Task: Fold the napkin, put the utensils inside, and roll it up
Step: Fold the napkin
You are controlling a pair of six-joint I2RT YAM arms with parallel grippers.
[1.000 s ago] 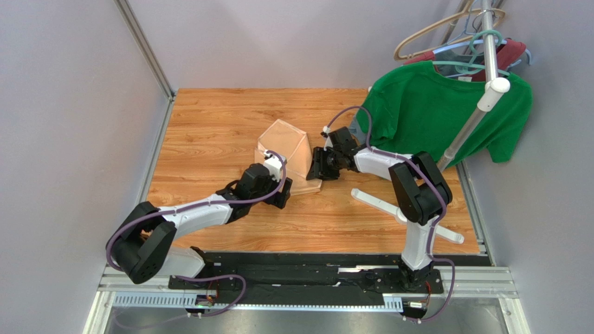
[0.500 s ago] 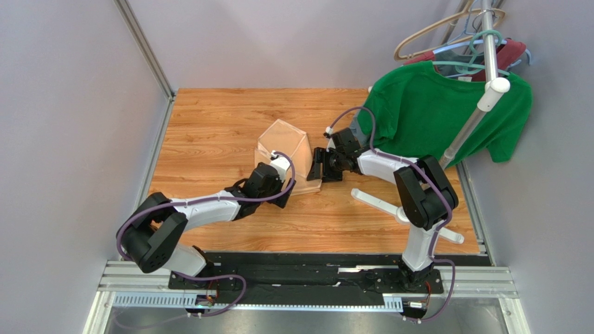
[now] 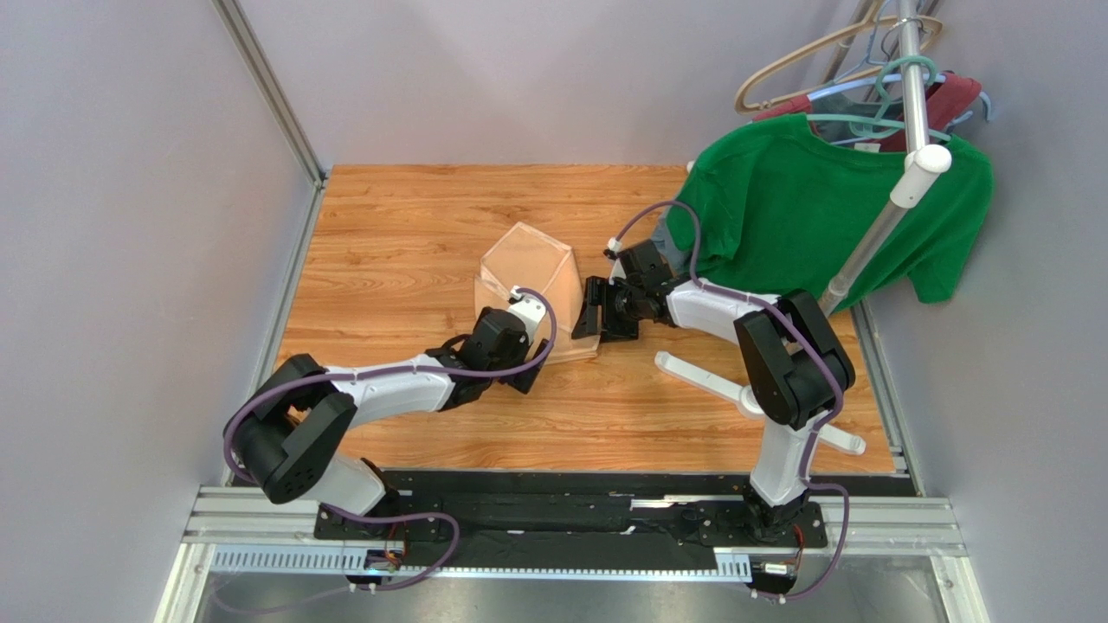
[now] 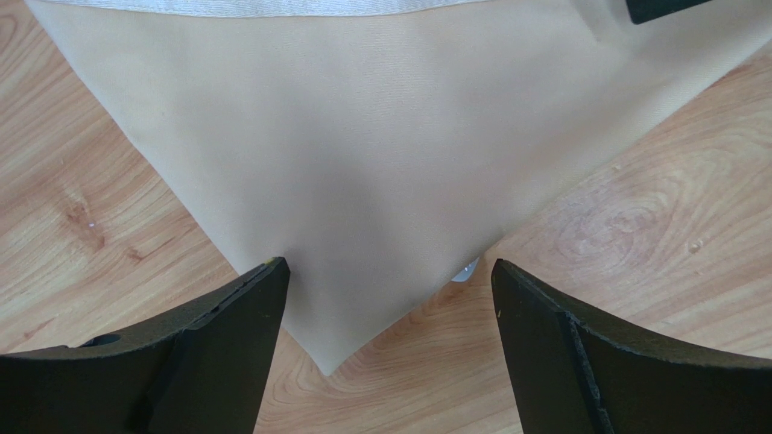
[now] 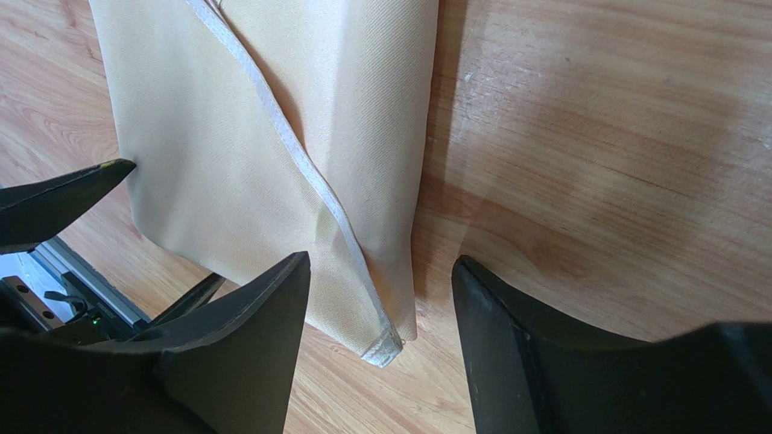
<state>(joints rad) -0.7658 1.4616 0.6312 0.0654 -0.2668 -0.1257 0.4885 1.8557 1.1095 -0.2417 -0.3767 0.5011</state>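
**Top external view.** Shows the napkin [image 3: 540, 279] folded to a tapered, several-sided shape, lying near the middle of the wooden table [image 3: 390, 247]. Places the left gripper [image 3: 529, 361] at the cloth's near edge and the right gripper [image 3: 589, 322] at its right edge, both low over the wood. Cannot tell from here how the jaws stand. Notes a green T-shirt [image 3: 806, 208] hanging on a rack pole [image 3: 897, 195] at far right, well apart from the napkin. Also notes white rack legs [image 3: 709, 377] on the table beside the right arm.

**Left wrist view.** Shows the left gripper's jaws spread wide, clasping nothing. Finds a pointed corner of the napkin flat on the wood between the two fingers [image 4: 226, 344], tip towards the camera. Puts the cloth's edge at the tip of the left-hand finger; cannot tell whether touching or just above. Records a small white sliver [image 4: 466, 269] peeping from under the napkin's right edge, just beside the other finger. Cannot tell what it is.

**Right wrist view.** Shows the right gripper's jaws parted and released, with nothing pinched. Finds a hemmed corner of the napkin flat on the table in the gap, nearer the left-hand finger [image 5: 245, 344], which overlaps the cloth's edge in this view. Shows bare wood alone at the other finger. Traces a white hem [image 5: 299, 163] slanting across the cloth down to that corner. Notes a further black fingertip at frame left — at the napkin's opposite edge.
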